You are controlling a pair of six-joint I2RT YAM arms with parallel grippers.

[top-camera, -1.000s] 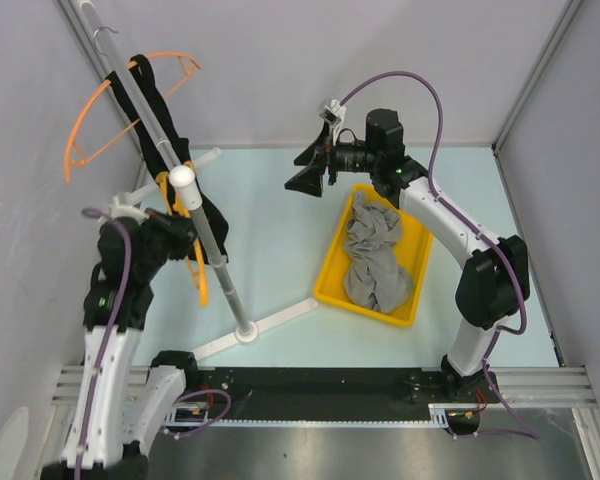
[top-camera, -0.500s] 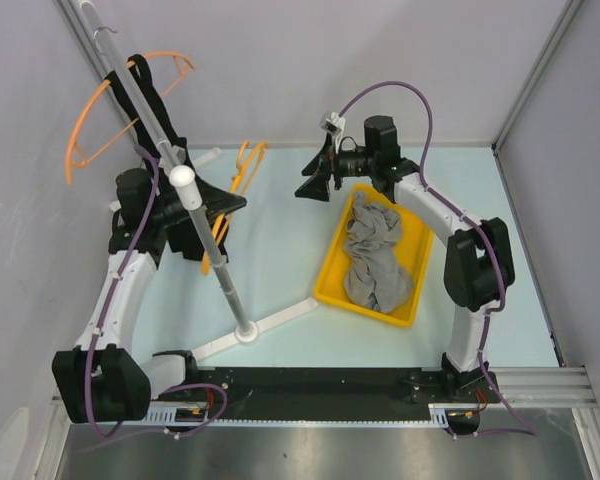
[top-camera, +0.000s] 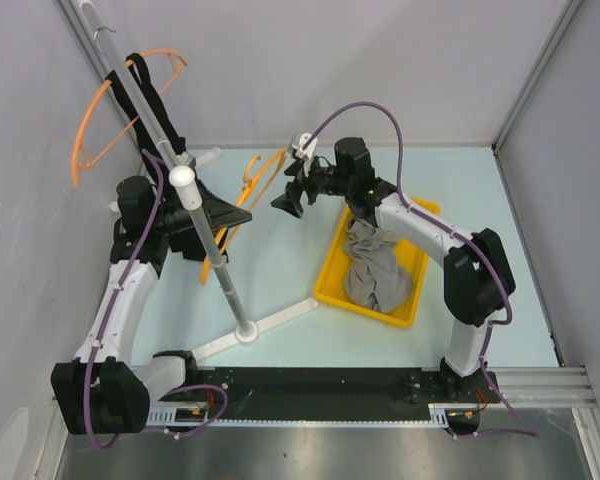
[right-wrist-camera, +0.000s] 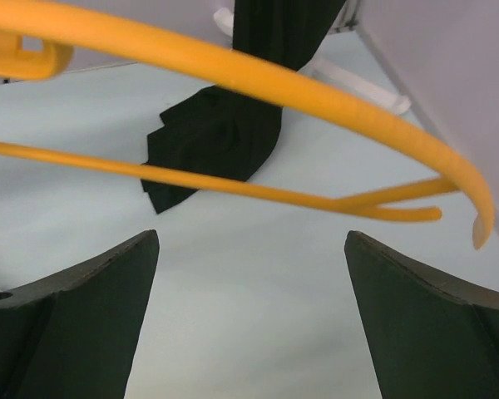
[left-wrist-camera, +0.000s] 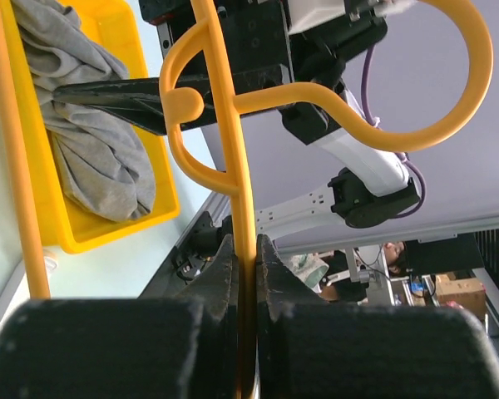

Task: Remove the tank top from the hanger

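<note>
Gripping orange hanger (right-wrist-camera: 233, 73) by thin bar, left tool (left-wrist-camera: 245, 258) clamped tight on it. Keeping right tool (right-wrist-camera: 249, 249) spread wide, empty, just below hanger arm. Black tank top (right-wrist-camera: 216, 141) beyond hanger, hanging low by rack; strap hooked or free: cannot tell.

Risks:
- knocking hanger, twisting slick bar in clamp
- snagging strap, dragging fabric against rack pole (top-camera: 223, 272), tipping rack

Pale green tabletop (top-camera: 280, 260), smooth. Yellow bin (top-camera: 368, 309) with grey garment (top-camera: 375, 265) at right. Plain grey walls close around.
</note>
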